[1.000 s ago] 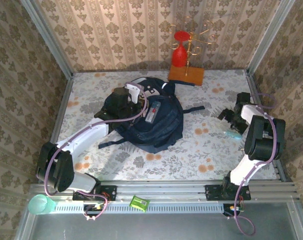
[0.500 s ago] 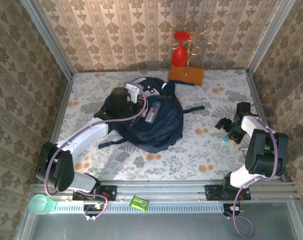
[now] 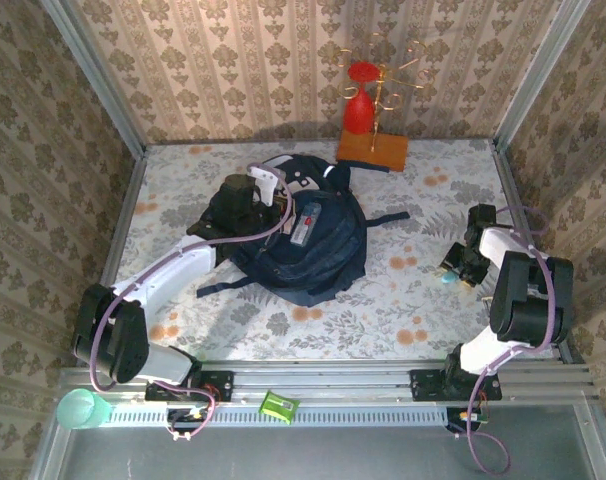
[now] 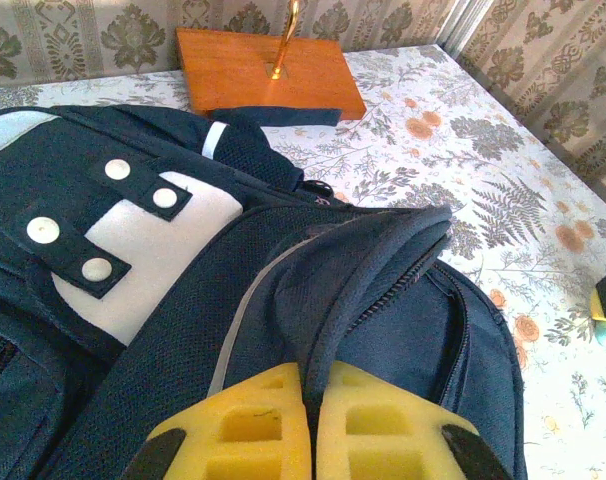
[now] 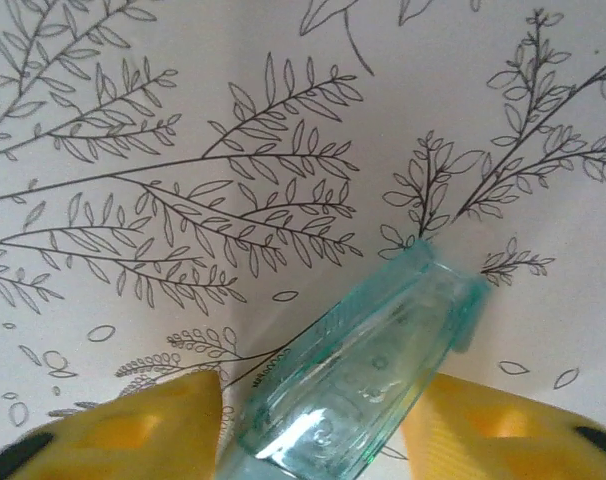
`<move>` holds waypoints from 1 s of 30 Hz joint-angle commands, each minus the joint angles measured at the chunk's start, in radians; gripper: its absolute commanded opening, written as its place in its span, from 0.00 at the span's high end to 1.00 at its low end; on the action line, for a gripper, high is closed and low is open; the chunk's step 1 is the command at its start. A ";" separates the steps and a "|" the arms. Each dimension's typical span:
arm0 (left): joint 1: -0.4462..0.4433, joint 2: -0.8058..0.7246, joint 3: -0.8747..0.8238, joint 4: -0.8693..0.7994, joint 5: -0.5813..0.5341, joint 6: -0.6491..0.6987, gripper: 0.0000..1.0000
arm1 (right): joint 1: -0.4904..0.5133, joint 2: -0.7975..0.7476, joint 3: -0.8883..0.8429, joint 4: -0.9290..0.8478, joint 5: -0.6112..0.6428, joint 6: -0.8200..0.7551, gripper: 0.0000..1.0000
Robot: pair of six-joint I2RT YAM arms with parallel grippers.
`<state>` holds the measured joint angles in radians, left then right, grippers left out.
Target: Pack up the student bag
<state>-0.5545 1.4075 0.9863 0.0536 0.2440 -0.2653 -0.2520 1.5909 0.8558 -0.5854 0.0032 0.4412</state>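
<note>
Tabletop (image 3: 413, 320), printed with grey ferns and orange flowers, fills the floor of the papered enclosure. Near its middle lies the bag (image 3: 318, 250), a soft, rounded heap of dark navy woven fabric with a smooth white patch (image 4: 173, 250) and a padded ridge (image 4: 373, 250) edged by a zip. Behind it, by the back wall, a flat rectangular wooden base (image 3: 373, 150) carries a thin gold wire stand (image 3: 388, 60) and a red goblet-shaped piece (image 3: 358, 105). The left gripper (image 4: 311, 420) has its ribbed yellow foam pads (image 4: 243, 420) closed tight on that ridge. Well apart, at the right, the right gripper (image 5: 313, 440) has its own pads against either side of a clear teal plastic tube (image 5: 353, 350) lying flat on the tabletop. Round pale studs (image 4: 43, 230) sit in pairs on two navy tabs (image 4: 78, 250) across the patch.
</note>
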 commanded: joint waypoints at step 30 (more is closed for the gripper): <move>0.017 -0.033 0.117 0.015 0.068 -0.091 1.00 | 0.881 0.096 0.318 0.682 -0.217 0.486 0.77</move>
<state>-0.5480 1.4067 1.0241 0.0238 0.2790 -0.3122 0.6056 1.6329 1.1221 -0.0162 -0.2169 0.8322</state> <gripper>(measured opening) 0.055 0.258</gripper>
